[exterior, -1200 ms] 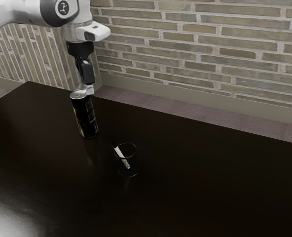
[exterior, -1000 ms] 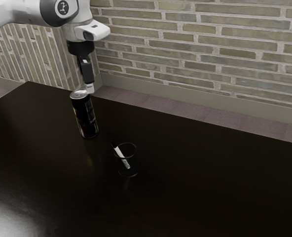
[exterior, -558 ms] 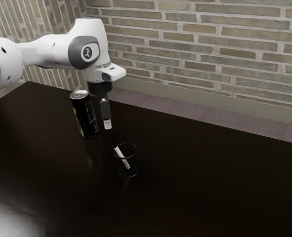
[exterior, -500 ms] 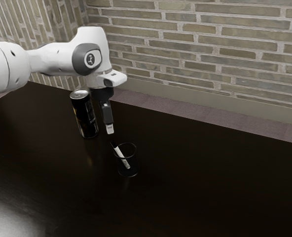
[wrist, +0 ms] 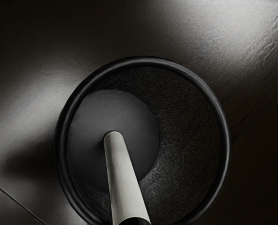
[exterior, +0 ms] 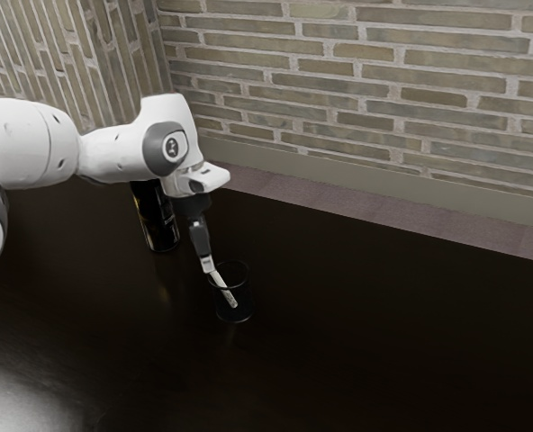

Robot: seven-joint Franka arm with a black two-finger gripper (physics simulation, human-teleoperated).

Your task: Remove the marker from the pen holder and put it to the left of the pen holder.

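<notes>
Marker (wrist: 125,180), smooth pale barrel, leans inside the pen holder (wrist: 226,140), just below the gripper (exterior: 207,265), its upper end at the gripper's tip. Whether the gripper is open or closed, I cannot tell. Pen holder: round rim, finely textured inner wall, space beside the barrel. Cylindrical black can (exterior: 158,225) stands near the gripper; the dark, glossy table's (exterior: 383,333) far edge runs beyond.
</notes>
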